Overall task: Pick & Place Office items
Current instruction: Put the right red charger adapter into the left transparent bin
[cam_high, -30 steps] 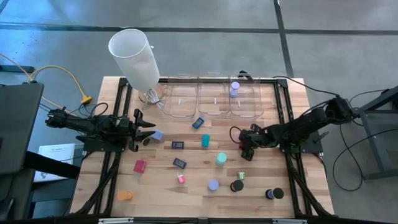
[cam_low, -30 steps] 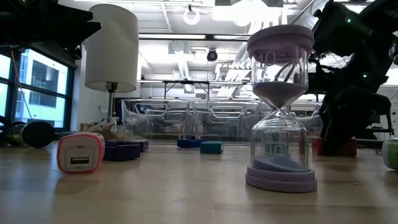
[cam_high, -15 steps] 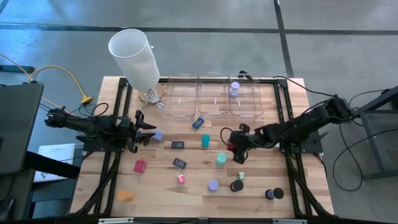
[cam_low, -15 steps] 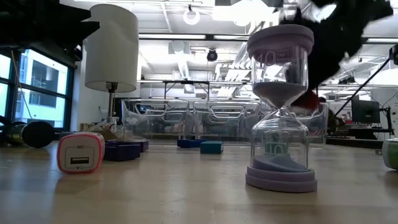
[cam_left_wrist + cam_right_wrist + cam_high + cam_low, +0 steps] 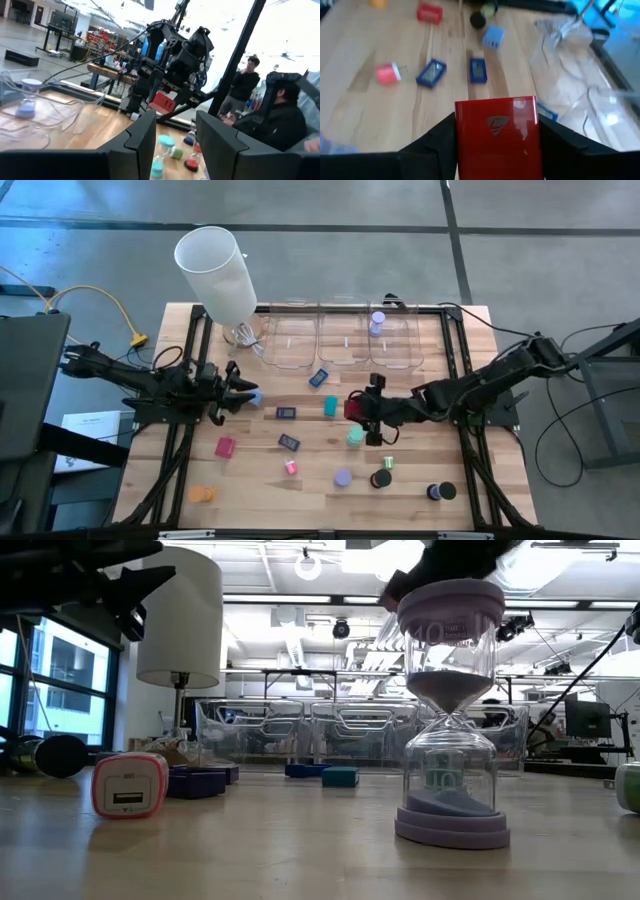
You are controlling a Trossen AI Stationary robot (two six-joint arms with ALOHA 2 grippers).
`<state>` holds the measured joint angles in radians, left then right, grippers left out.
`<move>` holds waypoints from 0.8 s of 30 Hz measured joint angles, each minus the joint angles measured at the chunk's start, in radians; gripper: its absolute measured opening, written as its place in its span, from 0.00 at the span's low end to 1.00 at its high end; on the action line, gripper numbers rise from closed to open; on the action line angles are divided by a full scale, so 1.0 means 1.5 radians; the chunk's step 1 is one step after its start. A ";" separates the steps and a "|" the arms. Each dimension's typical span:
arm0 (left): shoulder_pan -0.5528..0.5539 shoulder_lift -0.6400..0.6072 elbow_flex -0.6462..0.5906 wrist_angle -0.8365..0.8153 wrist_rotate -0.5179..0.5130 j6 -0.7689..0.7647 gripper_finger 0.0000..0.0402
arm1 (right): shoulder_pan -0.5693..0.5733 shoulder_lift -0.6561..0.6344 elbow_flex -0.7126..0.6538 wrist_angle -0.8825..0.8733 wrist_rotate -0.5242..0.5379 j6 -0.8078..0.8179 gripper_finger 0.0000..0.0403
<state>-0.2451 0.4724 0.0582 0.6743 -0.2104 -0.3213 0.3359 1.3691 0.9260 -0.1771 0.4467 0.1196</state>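
Observation:
My right gripper (image 5: 362,412) hangs over the table's middle, shut on a glossy red block (image 5: 496,131), which also shows as the red block (image 5: 352,408). My left gripper (image 5: 238,392) stands open at the table's left, beside a lavender-blue block (image 5: 254,395), with nothing between its fingers (image 5: 142,137). On the wood lie loose pieces: dark blue rectangles (image 5: 286,412) (image 5: 289,442) (image 5: 319,377), a teal block (image 5: 330,407), another red block (image 5: 224,447), a pink piece (image 5: 291,467), an orange disc (image 5: 202,494) and black discs (image 5: 381,478) (image 5: 440,492). My right gripper pinches the red block by two opposite sides (image 5: 461,135) between its two fingers (image 5: 437,142). The fingers come from the table's right, slanting downward. The block is lifted clear of the table, one broad glossy face toward the wrist camera.
Three clear bins (image 5: 343,340) stand along the far edge; the right one holds a lavender piece (image 5: 377,323). A tall white cylinder (image 5: 215,270) stands at the far left. A teal sand timer (image 5: 355,436) stands just below the right gripper, a lavender one (image 5: 450,710) near the front.
My right gripper has lifted the red block off the table and carried it up and toward the table's left, rolling its wrist on the way; its hold has stayed the same. My left gripper has edged a little toward the lavender-blue block and rolled.

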 joint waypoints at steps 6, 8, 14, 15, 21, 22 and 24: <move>0.000 0.126 0.000 0.112 -0.026 -0.075 0.34 | 0.025 0.054 0.000 0.156 0.005 -0.141 0.49; 0.000 0.166 0.000 0.147 -0.040 -0.106 0.34 | 0.033 0.078 0.001 0.212 0.011 -0.193 0.49; 0.001 0.288 0.000 0.282 -0.058 -0.240 0.34 | 0.042 0.126 0.000 0.299 0.100 -0.286 0.49; 0.001 0.308 0.000 0.301 -0.063 -0.259 0.34 | 0.042 0.132 0.000 0.309 0.105 -0.290 0.49; 0.011 0.442 0.011 0.390 -0.116 -0.337 0.34 | 0.042 0.161 0.007 0.337 0.108 -0.297 0.49; 0.016 0.468 0.020 0.399 -0.116 -0.356 0.34 | 0.042 0.164 0.010 0.333 0.111 -0.303 0.49; 0.023 0.515 0.043 0.414 -0.117 -0.391 0.34 | 0.043 0.167 0.020 0.331 0.110 -0.309 0.49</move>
<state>-0.2113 1.2445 0.1222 1.2960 -0.3855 -0.9073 0.3998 1.6198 0.9557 0.3200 0.6121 -0.3445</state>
